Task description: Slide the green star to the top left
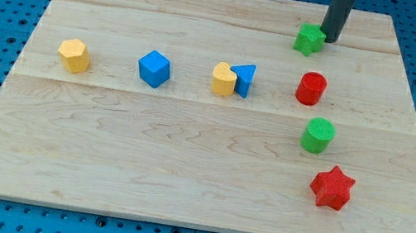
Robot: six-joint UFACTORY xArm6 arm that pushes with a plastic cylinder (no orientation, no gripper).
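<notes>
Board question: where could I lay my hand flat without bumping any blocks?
The bottom left, below the yellow block and blue cube, is bare, as is the top left. The right is crowded: green star beside my tip, red cylinder, green cylinder, red star.

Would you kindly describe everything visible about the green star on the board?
The green star is a small, chunky, matte green block with stubby points, lying flat on the wooden board near the view's top, right of centre. My tip stands right against its right side, apparently touching. No other block touches it; the red cylinder sits below, apart.
</notes>
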